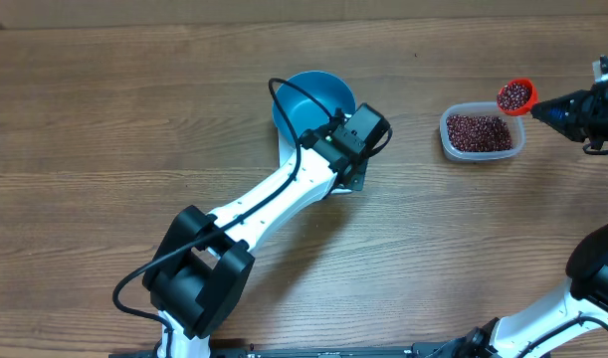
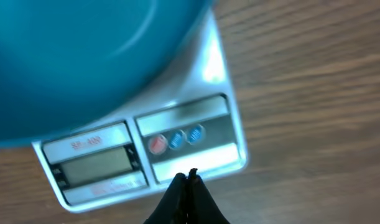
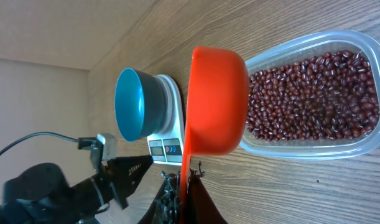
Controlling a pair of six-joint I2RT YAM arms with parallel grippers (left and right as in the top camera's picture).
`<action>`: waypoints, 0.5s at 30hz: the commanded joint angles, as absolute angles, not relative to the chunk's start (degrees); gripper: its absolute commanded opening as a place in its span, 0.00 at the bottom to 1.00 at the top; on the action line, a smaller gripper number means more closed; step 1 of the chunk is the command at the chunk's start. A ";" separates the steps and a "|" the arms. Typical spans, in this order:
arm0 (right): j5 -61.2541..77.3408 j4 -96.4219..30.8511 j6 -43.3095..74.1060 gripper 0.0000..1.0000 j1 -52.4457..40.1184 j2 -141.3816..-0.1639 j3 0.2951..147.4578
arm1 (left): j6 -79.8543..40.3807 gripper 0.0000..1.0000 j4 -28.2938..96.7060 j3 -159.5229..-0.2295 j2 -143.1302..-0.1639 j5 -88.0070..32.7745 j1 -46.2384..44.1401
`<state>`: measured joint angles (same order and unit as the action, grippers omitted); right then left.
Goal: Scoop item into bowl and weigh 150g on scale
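Holding loaded scoop [image 1: 515, 95] by handle, right hand [image 3: 188, 186] clamped tight, over corner of clear container [image 3: 301, 151] where most beans [image 1: 480, 132] lie. Bowl [image 1: 308, 99] on scale [image 2: 196, 134], well apart from scoop. Left hand [image 2: 188, 180] pinched shut, empty, just off scale's front edge near buttons. Risks: tilted scoop spilling beans on surface [image 1: 134, 99] mid-crossing; left hand pressing scale — false reading.

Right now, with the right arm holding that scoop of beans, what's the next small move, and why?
Probably swing the right gripper left so the scoop hangs over the blue bowl. The scoop already carries beans and is raised by the clear container, while the bowl sits on the scale and looks empty.
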<state>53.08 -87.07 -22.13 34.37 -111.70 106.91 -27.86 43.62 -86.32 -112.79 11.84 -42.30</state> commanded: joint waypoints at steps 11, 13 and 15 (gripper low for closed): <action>52.66 -87.11 -22.79 0.04 34.37 -110.59 106.83 | -18.81 0.04 29.41 -76.03 -111.77 16.97 -41.17; 52.53 -87.11 -22.79 0.04 34.37 -110.59 106.83 | -18.81 0.04 28.67 -75.88 -112.12 16.91 -40.80; 52.53 -87.11 -22.79 0.04 34.37 -110.59 106.83 | -18.81 0.04 28.27 -75.79 -112.49 16.88 -40.60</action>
<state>52.12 -87.13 -22.15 34.37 -111.70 106.91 -20.34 28.88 -76.20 -112.79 15.73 -41.43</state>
